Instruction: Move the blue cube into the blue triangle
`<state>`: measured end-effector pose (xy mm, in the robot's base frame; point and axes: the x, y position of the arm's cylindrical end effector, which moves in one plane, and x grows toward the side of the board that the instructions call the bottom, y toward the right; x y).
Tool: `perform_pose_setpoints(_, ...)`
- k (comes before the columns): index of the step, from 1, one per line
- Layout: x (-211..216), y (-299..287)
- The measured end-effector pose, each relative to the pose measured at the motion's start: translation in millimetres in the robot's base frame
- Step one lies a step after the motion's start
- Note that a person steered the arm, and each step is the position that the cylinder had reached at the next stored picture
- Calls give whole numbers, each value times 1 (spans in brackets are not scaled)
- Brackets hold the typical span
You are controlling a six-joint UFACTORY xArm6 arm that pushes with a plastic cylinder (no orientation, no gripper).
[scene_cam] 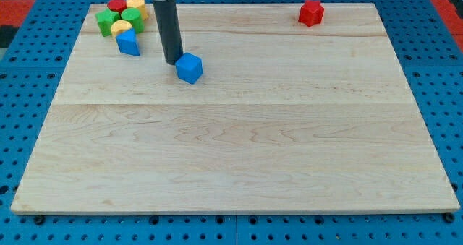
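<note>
The blue cube (189,68) lies on the wooden board in the upper left part of the view. The blue triangle (128,43) lies further to the view's left and slightly higher, just below a cluster of blocks. My tip (173,61) touches the board just left of the blue cube, close against its upper left side, between the cube and the blue triangle. The dark rod rises from there to the view's top edge.
A cluster at the view's top left holds a red block (116,4), a yellow block (137,4), green blocks (107,19) (132,17) and a yellow block (121,27). A red block (311,12) sits alone at the top right. The board's top edge (239,4) is close by.
</note>
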<state>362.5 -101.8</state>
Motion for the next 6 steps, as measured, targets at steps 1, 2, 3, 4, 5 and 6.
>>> perform_pose_setpoints(1,48,0)
perform_pose_setpoints(2,64,48)
perform_pose_setpoints(3,47,86)
perform_pose_setpoints(4,24,6)
perform_pose_setpoints(5,0,-61)
perform_pose_setpoints(6,-16,-93)
